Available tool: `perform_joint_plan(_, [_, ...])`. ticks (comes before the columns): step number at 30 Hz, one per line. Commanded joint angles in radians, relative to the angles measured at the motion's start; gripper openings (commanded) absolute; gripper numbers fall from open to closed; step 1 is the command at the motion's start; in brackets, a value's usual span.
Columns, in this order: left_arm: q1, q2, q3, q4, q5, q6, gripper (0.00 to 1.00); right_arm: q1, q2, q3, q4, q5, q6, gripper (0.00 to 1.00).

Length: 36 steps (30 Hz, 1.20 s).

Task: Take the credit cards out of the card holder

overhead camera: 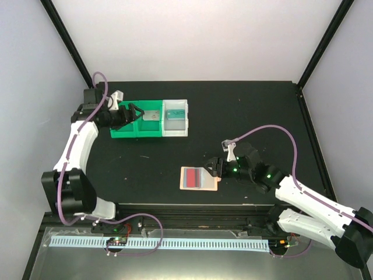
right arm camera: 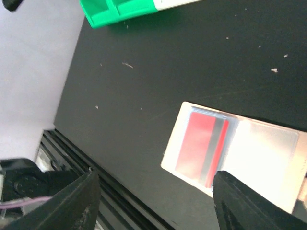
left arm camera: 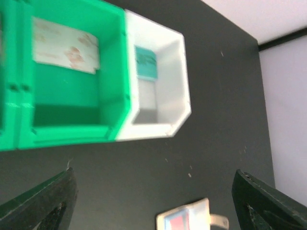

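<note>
The tan card holder (overhead camera: pixel 199 178) lies open on the black table, near the front centre. A red-pink credit card (overhead camera: pixel 192 177) sits in its left pocket and shows clearly in the right wrist view (right arm camera: pixel 201 146). My right gripper (overhead camera: pixel 213 167) is open and empty, just above the holder's right top edge (right arm camera: pixel 268 153). A teal card (overhead camera: pixel 175 118) lies in the white bin (left arm camera: pixel 170 72). A pale card (left arm camera: pixel 64 45) lies in the green bin (overhead camera: pixel 135 133). My left gripper (overhead camera: pixel 135 112) is open and empty over the green bin. The holder also shows in the left wrist view (left arm camera: pixel 189 218).
The green bin and white bin (overhead camera: pixel 183 123) stand side by side at the back left of the table. Black frame posts rise at the back corners. A rail with a white strip (overhead camera: pixel 163 242) runs along the near edge.
</note>
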State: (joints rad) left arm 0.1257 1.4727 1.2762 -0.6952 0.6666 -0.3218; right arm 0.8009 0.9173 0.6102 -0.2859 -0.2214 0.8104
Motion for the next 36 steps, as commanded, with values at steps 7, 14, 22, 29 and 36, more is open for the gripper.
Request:
perform_joint_plan(7, [-0.166,-0.276,-0.272,0.067,0.011,0.032,0.82,0.001,0.054,-0.020,0.019,-0.012,-0.026,0.39])
perform_joint_plan(14, [-0.276,-0.432,-0.454,0.144,-0.015,-0.038,0.81,0.002,0.167,-0.023,0.081,-0.045,-0.020,0.36])
perform_joint_plan(22, [-0.340,-0.531,-0.657,0.305,-0.024,-0.153,0.81,0.003,0.350,-0.023,0.180,-0.056,-0.039,0.34])
perform_joint_plan(29, [-0.373,-0.525,-0.744,0.359,-0.021,-0.186,0.80,0.021,0.507,-0.024,0.261,-0.078,-0.032,0.27])
perform_joint_plan(36, [-0.386,-0.500,-0.807,0.424,-0.004,-0.195,0.80,0.044,0.585,0.000,0.278,-0.061,-0.035,0.26])
